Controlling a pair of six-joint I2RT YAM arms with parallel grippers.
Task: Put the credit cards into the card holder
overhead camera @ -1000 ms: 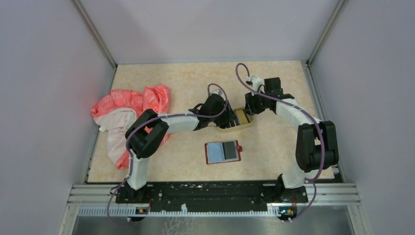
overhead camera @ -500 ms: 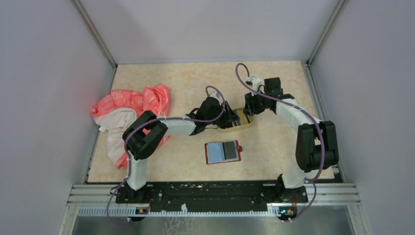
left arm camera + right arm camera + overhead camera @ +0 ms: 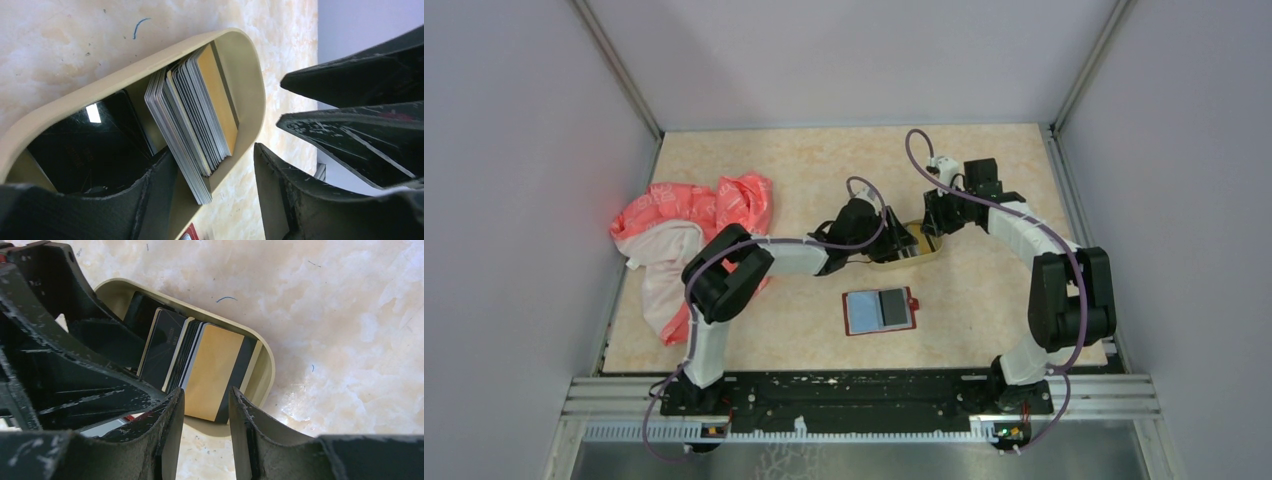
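The credit cards (image 3: 192, 117) stand on edge as a stack in a tan oval tray (image 3: 125, 80), a gold-tan card (image 3: 215, 370) facing outward. My left gripper (image 3: 215, 172) is open. One finger sits inside the tray behind the stack, the other outside the tray wall. My right gripper (image 3: 206, 412) is open by a narrow gap, its tips just short of the gold-tan card's near corner. The red card holder (image 3: 913, 302) lies open on the table in front of the tray, with a light-blue card and a grey card showing in it.
A pink and white cloth (image 3: 694, 225) is heaped at the table's left side. In the top view both grippers crowd the tray (image 3: 921, 252), the left gripper (image 3: 897, 240) and right gripper (image 3: 932, 228) close together. Grey walls enclose the table.
My left gripper has slid a little to the right, further over the tray. The right arm, tray and card holder have not moved.
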